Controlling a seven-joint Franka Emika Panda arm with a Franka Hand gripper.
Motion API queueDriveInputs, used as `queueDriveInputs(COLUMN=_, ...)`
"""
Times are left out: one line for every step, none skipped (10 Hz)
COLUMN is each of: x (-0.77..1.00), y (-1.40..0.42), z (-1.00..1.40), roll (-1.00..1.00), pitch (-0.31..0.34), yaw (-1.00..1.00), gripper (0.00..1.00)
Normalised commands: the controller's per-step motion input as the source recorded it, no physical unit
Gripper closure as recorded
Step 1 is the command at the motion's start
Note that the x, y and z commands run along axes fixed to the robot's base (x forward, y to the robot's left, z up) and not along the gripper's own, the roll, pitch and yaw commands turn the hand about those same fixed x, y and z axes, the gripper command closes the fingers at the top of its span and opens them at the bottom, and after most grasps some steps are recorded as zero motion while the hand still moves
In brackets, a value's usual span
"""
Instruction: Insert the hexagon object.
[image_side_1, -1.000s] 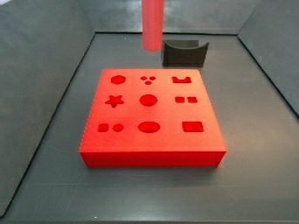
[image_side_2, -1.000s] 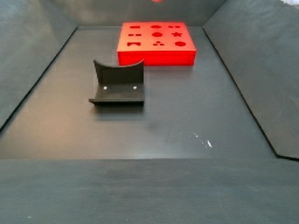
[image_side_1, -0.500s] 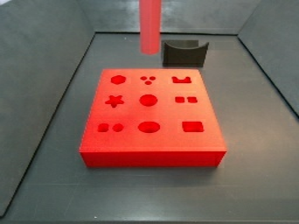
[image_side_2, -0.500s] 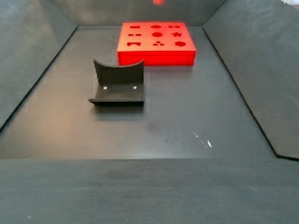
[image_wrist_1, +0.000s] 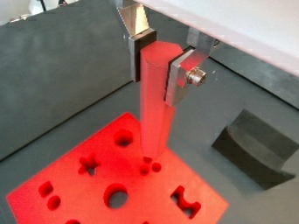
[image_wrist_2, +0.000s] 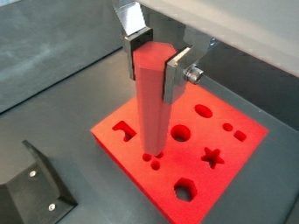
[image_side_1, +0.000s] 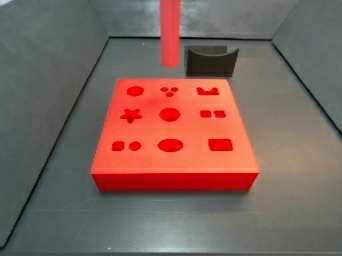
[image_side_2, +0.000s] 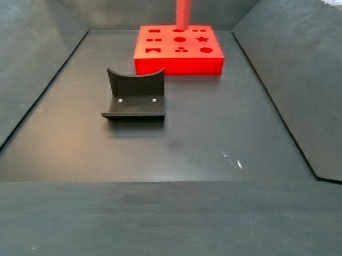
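Glossy red hexagon object (image_wrist_1: 155, 105) upright, gripper (image_wrist_1: 159, 61) jaws clamping, above holed block (image_wrist_2: 187, 157)

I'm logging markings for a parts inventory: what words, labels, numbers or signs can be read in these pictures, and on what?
None: no readable text on the red block, the hexagon object held in the end effector above the block, or the black holder.
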Motion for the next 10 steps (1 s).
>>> queueDriveInputs(x=-0.79, y=0.21, z=0.19, roll=-0.24, pitch=-0.384, yaw=0.0, gripper=1.0)
queueDriveInputs(x=-0.44, y=-0.21, z=0.04, roll=0.13, pitch=-0.229, yaw=0.0, gripper=1.0)
queueDriveInputs(x=-0.08, y=-0.33, z=0.0, roll=0.26, pitch=-0.034, yaw=-0.12, gripper=1.0)
queueDriveInputs(x=0.0, y=-0.31, z=-0.17, roll=0.37, pitch=0.109, yaw=-0.2, gripper=1.0)
queueDriveInputs(x=0.19, y=-0.16, z=-0.3, roll=0.3, pitch=0.301, yaw=-0.21, gripper=1.0)
queueDriveInputs(x=0.27, y=-0.01, z=-0.31, roll=0.22, pitch=0.339, yaw=-0.25, gripper=1.0)
queueDriveInputs(x=0.16, y=-0.01, z=0.0, roll=0.01, pitch=0.084, yaw=0.0, gripper=1.0)
queueDriveInputs(x=0.0, y=0.0, z=-0.02, roll=0.0, pitch=-0.011, yaw=0.0, gripper=1.0)
queueDriveInputs(x=-0.32, y=0.0, z=-0.25, roll=0.0, pitch=-0.216, yaw=0.0, gripper=1.0)
queueDriveInputs(x=-0.41, y=0.0, z=-0.29, roll=0.05, pitch=-0.181, yaw=0.0, gripper=1.0)
